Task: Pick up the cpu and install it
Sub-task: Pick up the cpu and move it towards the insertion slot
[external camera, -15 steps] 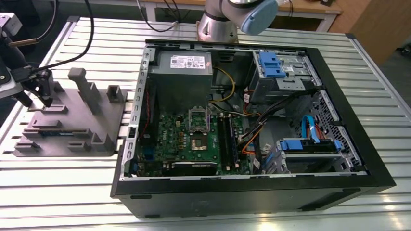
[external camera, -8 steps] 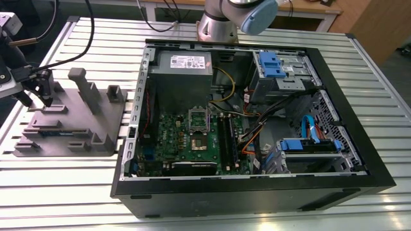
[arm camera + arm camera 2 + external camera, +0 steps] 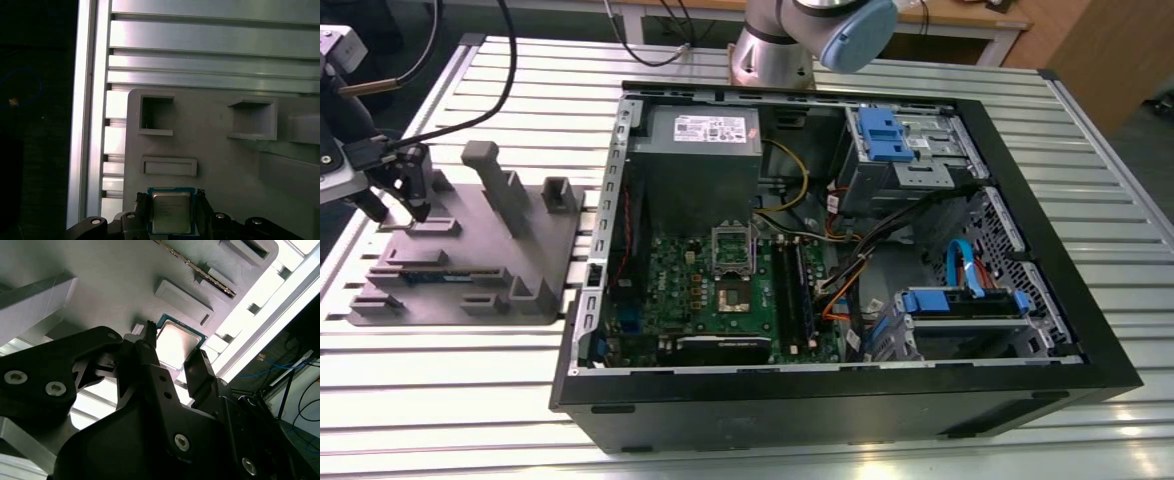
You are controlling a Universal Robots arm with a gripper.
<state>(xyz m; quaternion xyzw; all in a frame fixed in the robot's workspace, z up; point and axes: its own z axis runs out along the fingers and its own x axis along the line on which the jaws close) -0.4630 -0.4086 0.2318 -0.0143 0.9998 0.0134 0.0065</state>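
The cpu (image 3: 171,214), a small flat square chip with a shiny silver top and a green rim, lies in its nest on the grey fixture plate (image 3: 480,250) at the exterior view's left. My gripper (image 3: 396,212) is lowered over it. In both wrist views its black fingers (image 3: 141,209) stand on two opposite sides of the cpu (image 3: 176,342), against its edges with no gap, so the gripper (image 3: 175,350) is closed on the chip. The chip rests flat on the plate.
The open black computer case (image 3: 854,400) fills the middle, holding a green motherboard (image 3: 674,290) with its socket (image 3: 731,268), a grey power supply (image 3: 700,140) and blue drive brackets (image 3: 961,300). Upright grey blocks (image 3: 494,180) rise from the fixture. Ribbed aluminium table (image 3: 440,400) lies all around.
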